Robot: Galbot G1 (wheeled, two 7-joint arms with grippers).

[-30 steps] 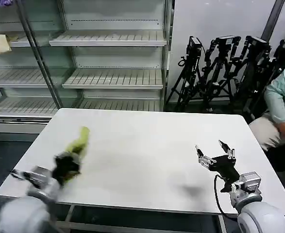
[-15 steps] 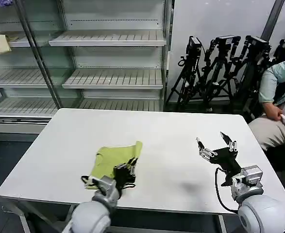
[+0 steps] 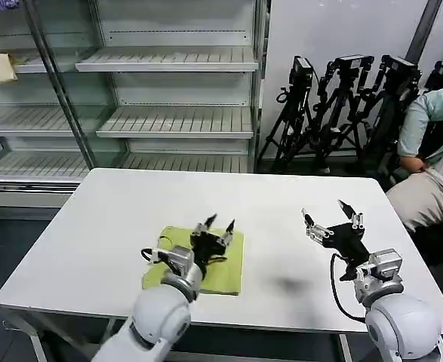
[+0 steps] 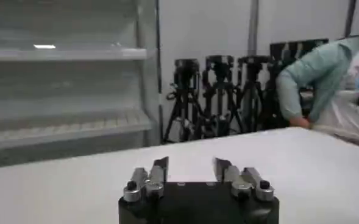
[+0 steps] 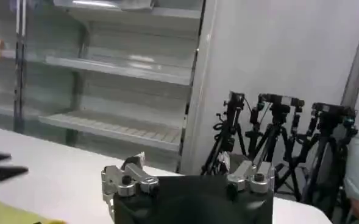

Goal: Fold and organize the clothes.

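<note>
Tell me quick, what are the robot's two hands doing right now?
Left gripper: open, holding nothing, above the folded T-shirt.
Right gripper: open, empty, above the bare table.

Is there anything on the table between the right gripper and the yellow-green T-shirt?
No. In the head view, the stretch of white table between the right gripper and the T-shirt is bare apart from a faint shadow. The left gripper is over the shirt.
</note>
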